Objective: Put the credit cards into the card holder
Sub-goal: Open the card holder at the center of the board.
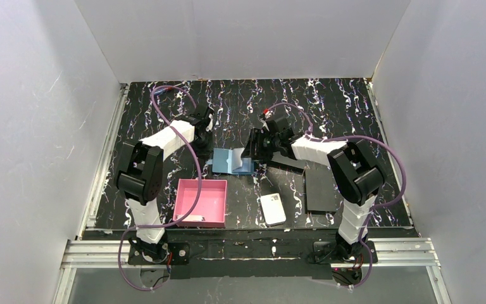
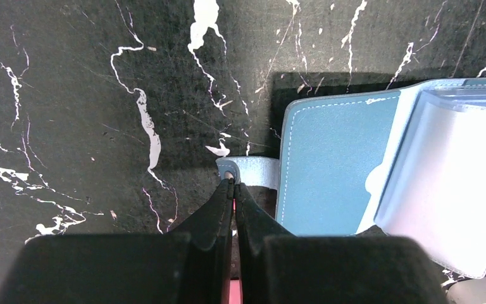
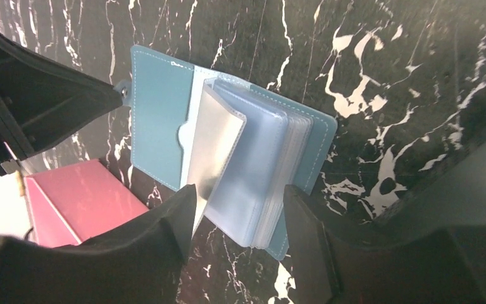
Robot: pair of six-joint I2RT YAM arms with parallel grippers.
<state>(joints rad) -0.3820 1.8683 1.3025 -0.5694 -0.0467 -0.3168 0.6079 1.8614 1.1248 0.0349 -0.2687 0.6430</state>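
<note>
Card holder (image 1: pixel 231 161) lies open just beyond pink tray (image 1: pixel 212 201)

1. We see a pink square tray (image 1: pixel 200 201) on the base side of the left gripper (image 2: pixel 233 185), well apart from it.
2. We see a white rounded block (image 1: pixel 273 209) on the base side of the right gripper (image 3: pixel 239 190).
3. A flat black rectangle (image 1: pixel 321 189) lies to that gripper's right, near the block but not touching it.
4. Beneath both grippers we see a black, white-veined table (image 1: pixel 164 101), with white walls (image 1: pixel 240 38) beyond.
</note>
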